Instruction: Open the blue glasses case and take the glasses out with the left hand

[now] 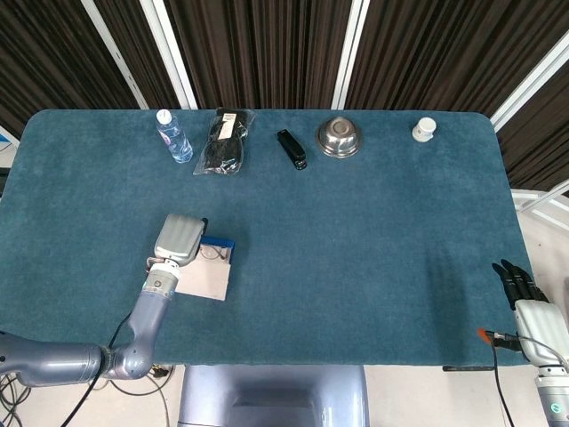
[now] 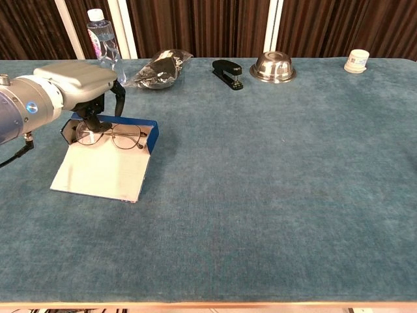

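Here, places are told from the blue glasses case.

Blue glasses case (image 2: 111, 153): it lies open on the teal cloth table (image 2: 273, 182), its pale flap spread flat toward the robot. In the head view the left hand covers much of its far part.

Thin wire glasses (image 2: 111, 135): they sit in the blue tray of the case. The left end is partly hidden under dark fingers.

Left hand (image 2: 77, 81): grey on top, it hangs over the far left end of the case, palm down. Its dark fingers (image 2: 91, 120) curl down onto the glasses. They look to be pinching the left end, but the exact grip is hard to make out. The grey arm comes in from the left edge.

Right hand (image 1: 526, 301): seen only in the head view, far to the right of the case, past the table's near corner. Its dark fingers lie straight and close together, and hold nothing. The lower arm is cut off by the picture's edge.

Behind the case, along the far edge: a clear plastic water bottle (image 2: 104, 47), a black item in a clear bag (image 2: 158, 70), a black stapler (image 2: 228, 73), a shiny metal bowl (image 2: 273, 67), and a small white jar (image 2: 356, 60) farthest right.
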Controlling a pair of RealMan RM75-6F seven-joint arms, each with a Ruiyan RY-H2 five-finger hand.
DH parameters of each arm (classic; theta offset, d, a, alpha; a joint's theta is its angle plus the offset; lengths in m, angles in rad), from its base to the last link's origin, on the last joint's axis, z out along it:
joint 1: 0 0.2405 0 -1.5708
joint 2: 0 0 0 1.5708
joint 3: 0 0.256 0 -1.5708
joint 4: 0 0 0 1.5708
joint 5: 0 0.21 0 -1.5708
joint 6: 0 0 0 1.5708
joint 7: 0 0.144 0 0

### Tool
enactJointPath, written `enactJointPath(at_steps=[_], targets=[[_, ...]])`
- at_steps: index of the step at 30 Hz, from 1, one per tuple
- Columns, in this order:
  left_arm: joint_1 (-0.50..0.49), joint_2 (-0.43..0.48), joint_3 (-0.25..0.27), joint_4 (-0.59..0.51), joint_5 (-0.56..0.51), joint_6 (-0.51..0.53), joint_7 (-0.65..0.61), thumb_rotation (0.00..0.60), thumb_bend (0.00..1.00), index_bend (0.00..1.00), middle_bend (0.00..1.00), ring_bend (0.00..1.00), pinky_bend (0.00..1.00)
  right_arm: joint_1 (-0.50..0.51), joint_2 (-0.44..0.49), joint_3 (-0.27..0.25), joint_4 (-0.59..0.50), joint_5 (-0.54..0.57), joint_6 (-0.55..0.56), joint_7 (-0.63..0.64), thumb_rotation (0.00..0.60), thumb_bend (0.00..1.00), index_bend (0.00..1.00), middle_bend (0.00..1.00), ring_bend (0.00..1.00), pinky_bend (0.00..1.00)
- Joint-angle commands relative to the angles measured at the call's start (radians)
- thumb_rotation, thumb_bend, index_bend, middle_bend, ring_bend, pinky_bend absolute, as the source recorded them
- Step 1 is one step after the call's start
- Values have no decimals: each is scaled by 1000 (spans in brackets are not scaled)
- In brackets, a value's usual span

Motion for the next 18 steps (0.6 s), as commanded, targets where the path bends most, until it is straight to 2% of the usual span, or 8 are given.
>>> enactJointPath(at_steps=[1, 18], targets=[[8, 1, 4, 1, 16, 10, 9, 600, 399, 534, 999, 913, 933, 0, 0, 0, 0, 1, -1, 0, 600, 116, 0, 0, 0, 212], [47, -4, 0, 13, 62, 12, 9, 600, 408, 537, 1000, 913, 935, 1, 2, 0, -3, 3, -4, 0, 600, 116, 0, 0, 0, 212]])
